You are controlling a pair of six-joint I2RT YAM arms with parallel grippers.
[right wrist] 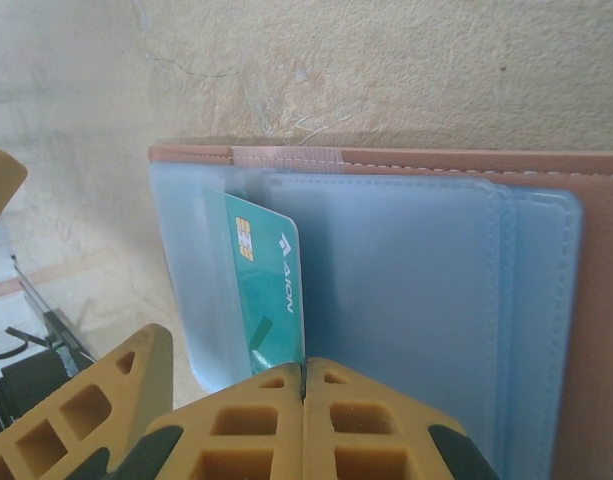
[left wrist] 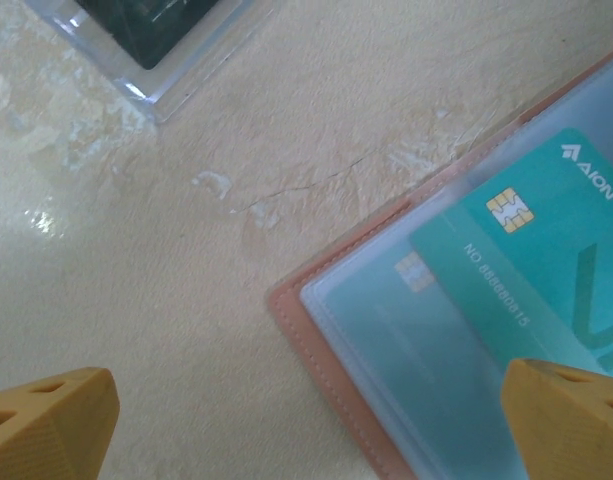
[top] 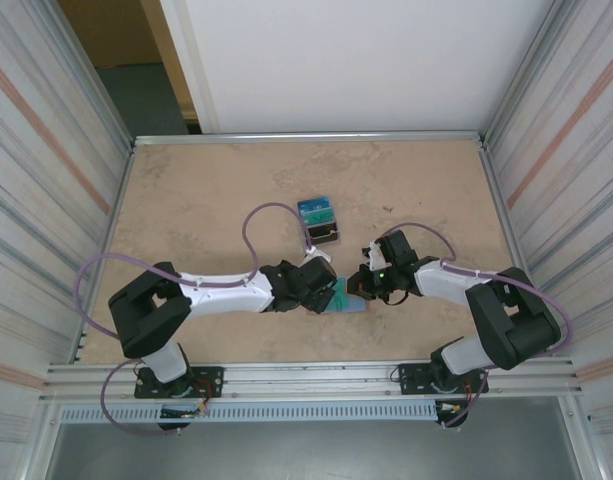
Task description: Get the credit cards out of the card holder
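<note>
Well along: the salmon-pink folding card holder (right wrist: pixel 596 300) lies open on the beige counter (top: pixel 206 200), near-centre between the two arms. The right pincer (right wrist: pixel 304 405) is pressed together on the lower edge of a teal plastic credit card (right wrist: pixel 271 290) that looks partway out of its clear sleeve, while the left pincer (left wrist: pixel 306 425) is spread wide above the holder's corner, holding nothing. A second card (left wrist: pixel 416 272) sits under the film, but I'd say most of the job is done.

On one table (left wrist: pixel 186 250): one salmon-pink card holder (right wrist: pixel 601 350), two credit cards (right wrist: pixel 271 290) in it, one teal card (left wrist: pixel 546 260) and one sleeved card (left wrist: pixel 416 300), one clear stand (top: pixel 322 232) holding blue, teal and black cards, and two arms (top: pixel 226 290), each with one pincer, left pincer (left wrist: pixel 306 430) and right pincer (right wrist: pixel 304 400).
</note>
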